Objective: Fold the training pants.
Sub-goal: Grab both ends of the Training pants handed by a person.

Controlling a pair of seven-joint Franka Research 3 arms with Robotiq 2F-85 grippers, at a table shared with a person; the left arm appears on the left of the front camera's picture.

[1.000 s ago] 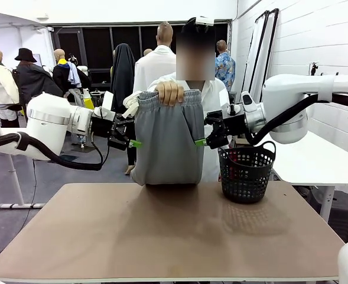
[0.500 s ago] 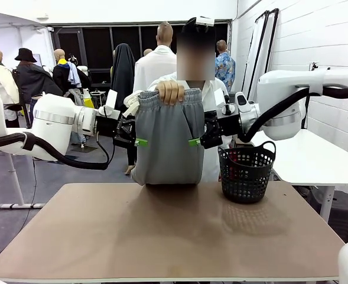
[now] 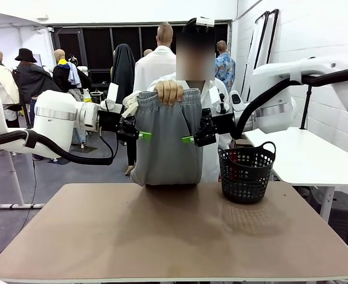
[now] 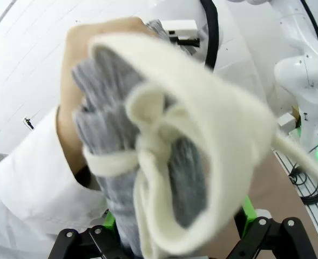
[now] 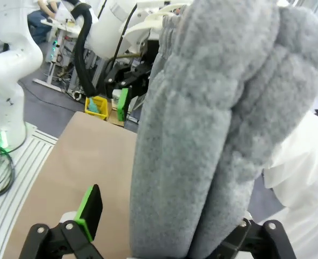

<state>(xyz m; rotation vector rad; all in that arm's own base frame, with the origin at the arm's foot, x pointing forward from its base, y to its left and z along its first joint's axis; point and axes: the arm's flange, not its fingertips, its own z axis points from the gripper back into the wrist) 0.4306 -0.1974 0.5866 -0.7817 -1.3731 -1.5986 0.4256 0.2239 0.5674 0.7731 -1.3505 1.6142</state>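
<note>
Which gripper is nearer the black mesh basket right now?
Right. The right gripper is at the training pants' edge facing the basket, the left gripper at the opposite edge.

Left gripper (image 3: 142,135) has moved in from just beside the training pants (image 3: 166,139) and risen a little; its green pad now overlaps their left edge. Right gripper (image 3: 189,139) has come in the same way, from over the right edge to further in. Both sets of jaws stand apart with cloth between them, and my right arm has swung inward and higher.
</note>
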